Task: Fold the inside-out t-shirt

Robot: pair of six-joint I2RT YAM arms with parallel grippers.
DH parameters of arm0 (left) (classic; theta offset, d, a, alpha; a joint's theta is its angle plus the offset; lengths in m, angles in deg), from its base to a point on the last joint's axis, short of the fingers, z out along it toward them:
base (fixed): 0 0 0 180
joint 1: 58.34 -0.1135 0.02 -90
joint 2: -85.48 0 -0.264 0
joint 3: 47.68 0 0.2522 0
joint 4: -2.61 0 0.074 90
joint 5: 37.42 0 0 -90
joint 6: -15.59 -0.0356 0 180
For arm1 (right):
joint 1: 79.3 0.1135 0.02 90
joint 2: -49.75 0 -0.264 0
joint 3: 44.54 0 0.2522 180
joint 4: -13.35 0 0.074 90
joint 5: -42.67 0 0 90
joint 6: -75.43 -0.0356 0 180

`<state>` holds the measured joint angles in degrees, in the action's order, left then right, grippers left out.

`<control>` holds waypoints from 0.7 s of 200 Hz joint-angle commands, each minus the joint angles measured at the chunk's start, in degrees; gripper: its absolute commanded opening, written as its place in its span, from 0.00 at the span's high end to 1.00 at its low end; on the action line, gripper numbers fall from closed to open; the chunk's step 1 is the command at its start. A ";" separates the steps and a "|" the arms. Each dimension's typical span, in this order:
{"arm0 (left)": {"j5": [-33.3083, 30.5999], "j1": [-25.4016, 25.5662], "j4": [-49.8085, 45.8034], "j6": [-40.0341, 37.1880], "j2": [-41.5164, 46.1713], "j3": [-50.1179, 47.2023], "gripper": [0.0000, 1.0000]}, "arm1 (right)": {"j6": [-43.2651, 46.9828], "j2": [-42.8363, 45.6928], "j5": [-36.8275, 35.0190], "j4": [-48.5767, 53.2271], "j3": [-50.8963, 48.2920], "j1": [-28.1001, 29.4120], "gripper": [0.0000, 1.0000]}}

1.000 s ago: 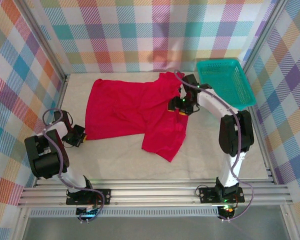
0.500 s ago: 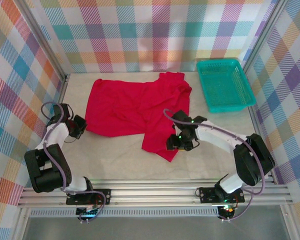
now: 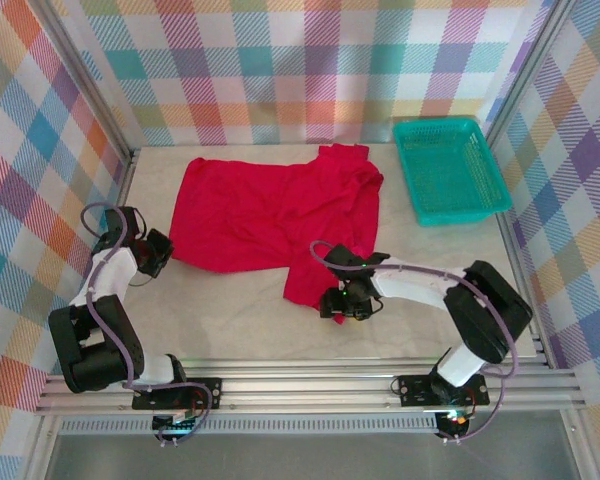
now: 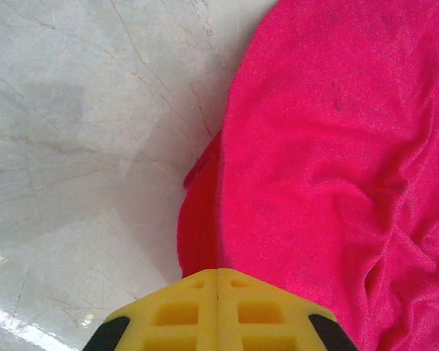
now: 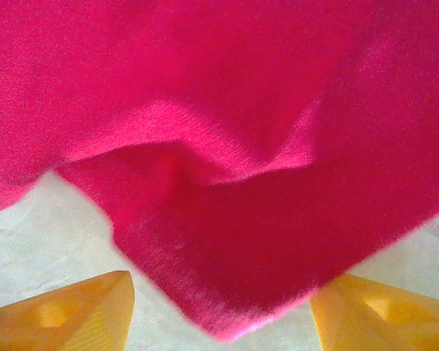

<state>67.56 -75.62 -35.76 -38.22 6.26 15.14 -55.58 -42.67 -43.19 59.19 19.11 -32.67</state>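
The red inside-out t-shirt (image 3: 260, 215) lies spread and wrinkled across the far middle of the table, with one flap reaching toward the near side. My left gripper (image 3: 158, 250) is shut at the shirt's left edge. In the left wrist view its yellow fingertips (image 4: 217, 272) meet right at the edge of the cloth (image 4: 329, 146), and no cloth shows between them. My right gripper (image 3: 335, 303) is open low at the near corner of that flap. In the right wrist view the shirt's corner (image 5: 227, 219) points down between the two spread yellow fingers (image 5: 80, 307), above the table.
A teal plastic basket (image 3: 450, 170) stands at the far right corner. Checked cloth walls and metal rails close in the pale table (image 3: 230, 335). Bare table lies near the front edge and at the right of the shirt.
My right arm has swung from the shirt's far right part, beside the basket, down to its near corner. The left gripper has shifted slightly away to the shirt's left edge.
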 commanded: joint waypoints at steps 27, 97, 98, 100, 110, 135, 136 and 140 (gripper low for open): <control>0.21 0.33 -2.29 -1.23 1.79 1.21 1.00 | -0.65 -3.53 -1.57 -0.17 2.42 0.21 0.68; -0.65 1.90 -7.39 -3.08 4.94 12.22 1.00 | 7.58 2.69 -7.27 10.46 19.48 -6.50 1.00; -0.65 1.90 -7.57 -3.02 4.86 12.65 1.00 | 7.82 2.69 -7.37 10.64 20.26 -6.79 1.00; -0.68 1.90 -7.83 -2.93 4.84 13.52 1.00 | 8.44 2.75 -7.54 10.99 21.66 -7.45 1.00; -0.50 1.91 -8.97 -2.64 4.95 18.07 1.00 | 11.56 3.07 -8.51 11.75 28.42 -10.49 1.00; 0.39 1.96 -9.69 -1.91 5.63 30.11 1.00 | 17.75 2.51 -9.22 13.01 47.15 -16.95 1.00; 0.39 1.93 -9.77 -1.86 5.64 30.69 1.00 | 18.04 2.38 -9.19 13.19 48.07 -17.12 1.00; 0.19 1.97 -10.07 -1.90 5.66 32.84 1.00 | 19.10 1.80 -9.12 14.16 51.77 -17.87 1.00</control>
<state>67.54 -73.87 -44.15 -39.91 8.92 37.21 -45.24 -42.91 -49.95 69.62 55.22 -45.94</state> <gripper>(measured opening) 0.049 0.049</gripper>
